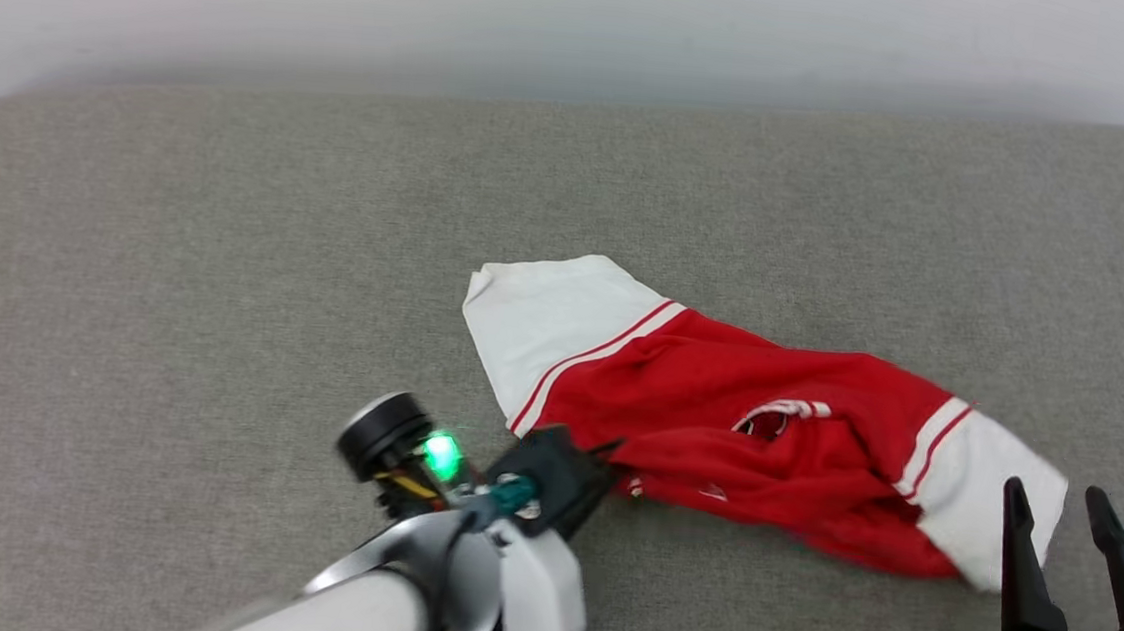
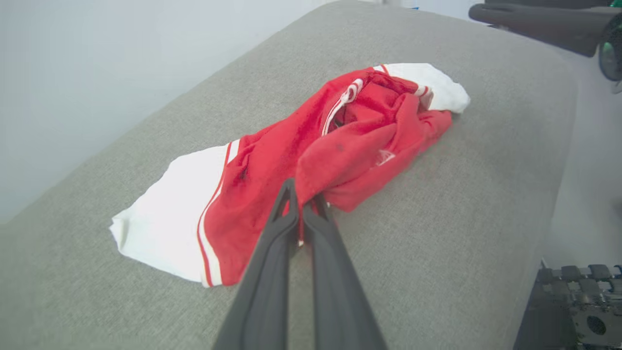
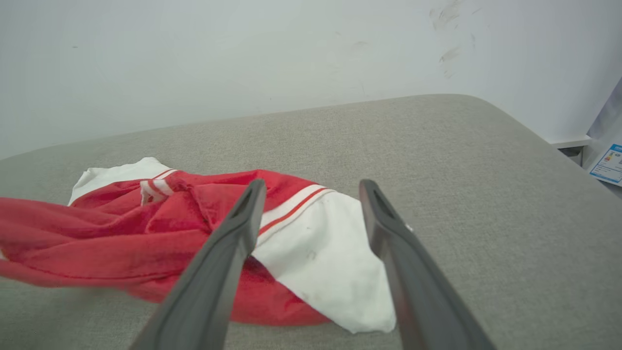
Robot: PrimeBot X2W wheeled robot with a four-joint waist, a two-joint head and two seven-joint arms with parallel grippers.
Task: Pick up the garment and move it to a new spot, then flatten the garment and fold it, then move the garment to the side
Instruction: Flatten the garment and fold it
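Your left pincer point(image 2: 299, 206) is pinched tight on a bunched red fold of the crumpled red jersey T-shirt with white sleeves point(image 2: 262, 165), which lies on the grey fabric surface point(image 2: 437, 218) right ahead of its tips. The right pincer point(image 3: 313, 189) is spread wide, with the white sleeve just past its fingers. Looks light and floppy, and it'll probably sag, so I'd grab at the sleeve seam too.
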